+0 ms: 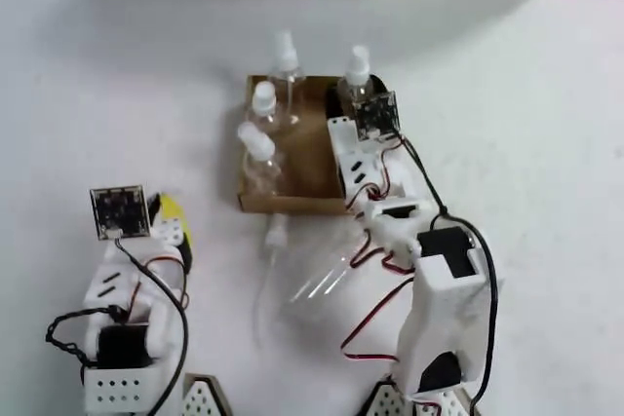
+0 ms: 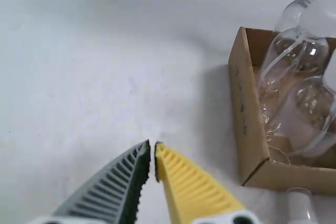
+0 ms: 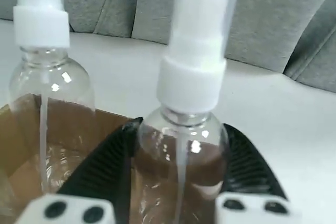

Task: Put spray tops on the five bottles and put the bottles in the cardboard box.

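Your right fingers grasp a capped bottle upright at the upper right corner of the cardboard box; your left fingers are clenched together, empty, above the table at lower left.

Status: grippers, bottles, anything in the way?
Right gripper shut on a topped bottle standing in the cardboard box. Left gripper shut, empty, over the table. Three other bottles in box; fifth bottle lying outside. No obstruction seen.
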Robot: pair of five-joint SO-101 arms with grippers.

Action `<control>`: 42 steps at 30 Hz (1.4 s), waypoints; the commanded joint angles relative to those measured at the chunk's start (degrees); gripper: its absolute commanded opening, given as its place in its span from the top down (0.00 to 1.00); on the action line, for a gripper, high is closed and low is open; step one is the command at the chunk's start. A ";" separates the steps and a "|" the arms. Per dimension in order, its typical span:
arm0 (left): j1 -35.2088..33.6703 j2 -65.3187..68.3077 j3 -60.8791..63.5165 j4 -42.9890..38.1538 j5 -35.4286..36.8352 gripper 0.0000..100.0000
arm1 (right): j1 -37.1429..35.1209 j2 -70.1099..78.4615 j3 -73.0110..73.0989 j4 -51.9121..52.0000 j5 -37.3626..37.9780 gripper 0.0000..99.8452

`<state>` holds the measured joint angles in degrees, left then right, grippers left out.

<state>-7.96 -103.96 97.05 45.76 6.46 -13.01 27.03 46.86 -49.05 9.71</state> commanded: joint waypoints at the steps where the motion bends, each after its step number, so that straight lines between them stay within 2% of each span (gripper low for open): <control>1: -0.31 -0.57 0.00 -0.26 -0.62 0.98 | 0.66 1.45 1.49 0.40 0.35 0.82; 6: -0.31 -0.57 0.00 -0.18 -0.62 0.98 | 0.66 1.27 1.49 0.40 0.35 0.79; 11: -0.31 -0.57 0.00 -0.18 -0.62 0.98 | 0.66 1.27 1.76 0.40 0.35 0.67; 14: -0.31 -0.57 0.00 -0.18 -0.62 0.98 | 0.66 1.27 1.85 0.22 0.26 0.63; 26: -0.04 -0.57 0.00 0.53 -0.62 0.98 | 0.66 0.84 1.41 -0.84 0.26 0.62; 42: -0.04 -0.57 0.00 0.53 -0.62 0.98 | 0.84 -9.89 1.76 -1.71 0.26 0.62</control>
<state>-7.96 -103.96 97.05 45.93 6.46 -13.01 21.14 48.70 -50.29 9.89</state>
